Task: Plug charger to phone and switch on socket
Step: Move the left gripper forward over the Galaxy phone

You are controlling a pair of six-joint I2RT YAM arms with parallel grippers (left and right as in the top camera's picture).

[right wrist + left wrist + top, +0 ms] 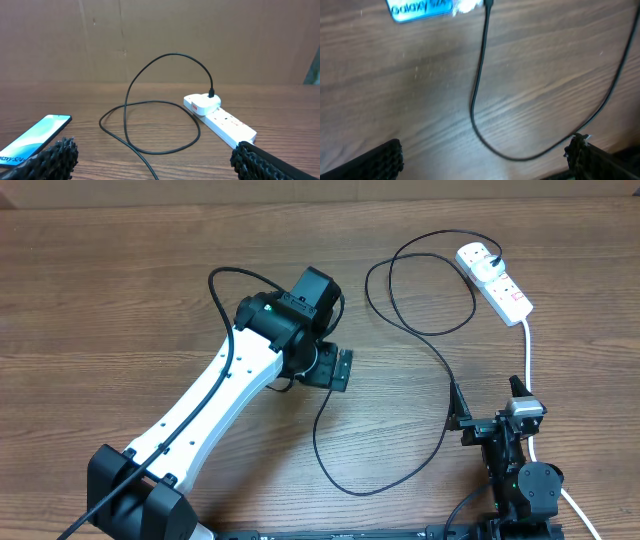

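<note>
Over the middle of the wooden counter (pixel 100 280) reaches the left arm (pixel 215 395), its left fingers (pixel 380 162) spread wide and empty; the right fingers (pixel 55 155) at the front right edge are released too. The white power strip (pixel 497 282) lies near the far right corner, the lit phone (pixel 420 9) mid-counter, and the black charger cable (pixel 477 75) loops between them.

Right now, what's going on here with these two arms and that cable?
A two-armed robot is meant to plug a charger into a phone and switch on a socket. Neither arm holds anything: the left tool hangs open over the table near the phone, and the right tool sits open facing the socket. The charger runs from the socket to the phone's edge; whether it is plugged in there is unclear.
</note>
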